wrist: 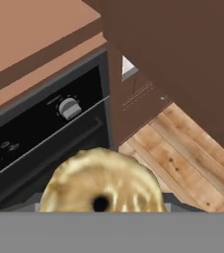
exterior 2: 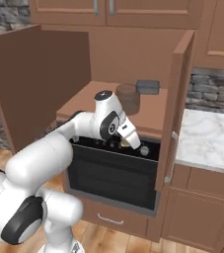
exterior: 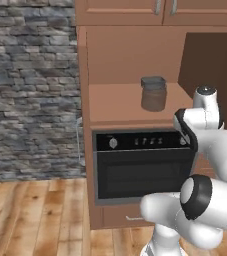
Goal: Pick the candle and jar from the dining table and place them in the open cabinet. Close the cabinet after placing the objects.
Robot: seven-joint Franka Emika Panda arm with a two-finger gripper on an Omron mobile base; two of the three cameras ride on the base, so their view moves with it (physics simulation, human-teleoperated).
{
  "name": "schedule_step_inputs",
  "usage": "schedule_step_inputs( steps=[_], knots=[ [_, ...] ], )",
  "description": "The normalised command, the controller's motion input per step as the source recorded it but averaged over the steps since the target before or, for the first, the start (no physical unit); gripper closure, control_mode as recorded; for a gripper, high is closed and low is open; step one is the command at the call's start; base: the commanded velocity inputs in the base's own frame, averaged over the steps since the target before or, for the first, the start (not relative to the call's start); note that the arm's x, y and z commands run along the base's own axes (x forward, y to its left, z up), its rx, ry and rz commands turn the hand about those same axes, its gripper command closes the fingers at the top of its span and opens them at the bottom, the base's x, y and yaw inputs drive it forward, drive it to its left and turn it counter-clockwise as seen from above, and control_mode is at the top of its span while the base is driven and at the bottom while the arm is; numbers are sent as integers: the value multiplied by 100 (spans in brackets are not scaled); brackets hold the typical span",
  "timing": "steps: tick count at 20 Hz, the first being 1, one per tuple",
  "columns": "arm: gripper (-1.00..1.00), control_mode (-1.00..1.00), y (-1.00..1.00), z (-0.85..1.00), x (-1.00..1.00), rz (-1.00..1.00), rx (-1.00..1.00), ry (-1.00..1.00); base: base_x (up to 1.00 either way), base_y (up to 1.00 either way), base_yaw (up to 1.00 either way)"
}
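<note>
The knobbly yellow-gold candle (wrist: 101, 185) sits at the bottom of the hand view, and my gripper (exterior 2: 130, 143) is shut on it. Gripper and candle (exterior 2: 125, 143) hang in front of the black oven's control strip, just below the shelf of the open cabinet (exterior 2: 84, 101). The grey jar (exterior: 153, 94) stands upright on that shelf, further in and above the gripper, and appears brownish in the right base view (exterior 2: 128, 98). Both cabinet doors stand open, the left door (exterior 2: 29, 84) swung wide and the right door (exterior 2: 179, 99) edge-on. The dining table is out of view.
The black oven (exterior: 142, 167) with a round knob (wrist: 69, 107) is directly under the shelf. A flat grey piece (exterior 2: 148, 87) lies behind the jar. A marble counter (exterior 2: 209, 138) adjoins on the right, with a stone wall (exterior: 30, 90) on the left and wood floor (wrist: 182, 158) below.
</note>
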Motion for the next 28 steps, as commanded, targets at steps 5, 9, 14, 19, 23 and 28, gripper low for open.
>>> schedule_step_inputs(
  steps=[5, 9, 14, 19, 23, 28],
  knots=[
    [100, 100, 0, 0, 0, 0, 0, 0, 35, 22, -26],
    [100, 100, 0, 0, 0, 0, 0, 0, 47, 21, -20],
    [100, 100, 0, 0, 0, 0, 0, 0, 41, 16, -13],
    [100, 100, 0, 0, 0, 0, 0, 0, 19, 10, -6],
    [100, 100, 0, 0, 0, 0, 0, 0, 13, 26, -3],
    [100, 100, 0, 0, 0, 0, 0, 0, 5, 19, -1]
  ],
)
